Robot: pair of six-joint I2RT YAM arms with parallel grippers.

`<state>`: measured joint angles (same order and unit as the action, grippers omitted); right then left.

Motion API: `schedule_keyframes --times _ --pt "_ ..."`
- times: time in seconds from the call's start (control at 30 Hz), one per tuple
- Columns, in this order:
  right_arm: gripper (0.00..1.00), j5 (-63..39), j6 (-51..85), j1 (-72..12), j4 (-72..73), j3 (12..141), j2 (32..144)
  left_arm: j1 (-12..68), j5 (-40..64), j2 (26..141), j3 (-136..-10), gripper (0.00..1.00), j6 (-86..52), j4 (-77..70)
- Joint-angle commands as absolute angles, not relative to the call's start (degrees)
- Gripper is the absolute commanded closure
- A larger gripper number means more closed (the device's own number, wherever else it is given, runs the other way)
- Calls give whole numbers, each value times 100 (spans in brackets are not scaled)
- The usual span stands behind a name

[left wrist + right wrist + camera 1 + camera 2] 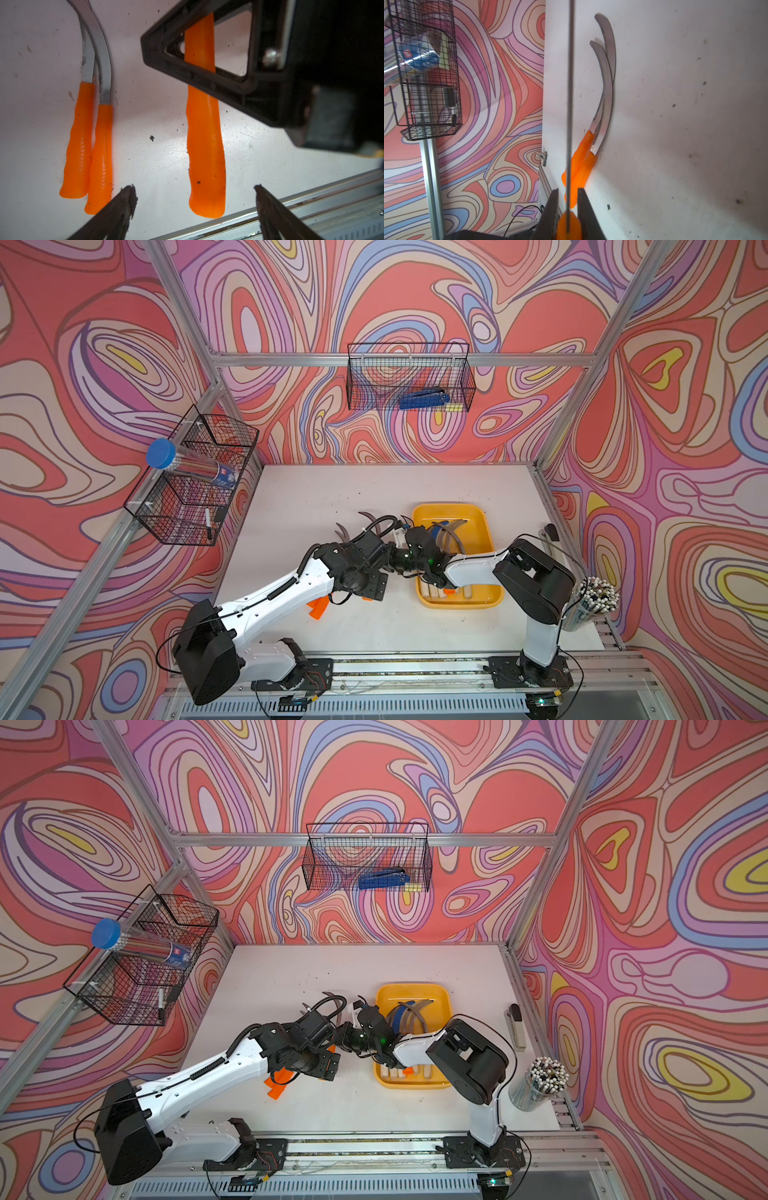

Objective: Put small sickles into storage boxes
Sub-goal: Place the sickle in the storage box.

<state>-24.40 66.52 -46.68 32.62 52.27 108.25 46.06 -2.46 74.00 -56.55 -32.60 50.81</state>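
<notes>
My right gripper (568, 190) is shut on the orange handle (568, 226) of a small sickle. Its grey blade (570, 83) runs away edge-on. In the left wrist view that sickle (204, 145) hangs above the table, and its handle end sits between the fingertips of my open left gripper (195, 187) without touching them. Two more orange-handled sickles (91, 145) lie side by side on the table. The yellow storage box (457, 508) stands just right of both grippers. It holds several sickles: one blue blade (438, 531), grey blades, pale wooden handles (432, 591).
Black wire baskets hang on the back wall (409, 377) and the left wall (195, 477). The back one holds a blue tool (424, 400). A cup of pencils (594, 601) and a stapler (515, 1025) stand at the table's right edge. The metal rail (311, 197) runs along the front.
</notes>
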Motion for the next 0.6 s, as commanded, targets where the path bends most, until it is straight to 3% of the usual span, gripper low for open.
schedule_keyframes --times 0.0,0.57 --pt "100 -2530 6148 -4575 2741 5334 10446 4579 -385 7223 -5608 0 -3260 5261" --pt "100 -3057 3828 -3777 -391 5627 8935 4570 -10 7111 -5427 0 -3391 4580"
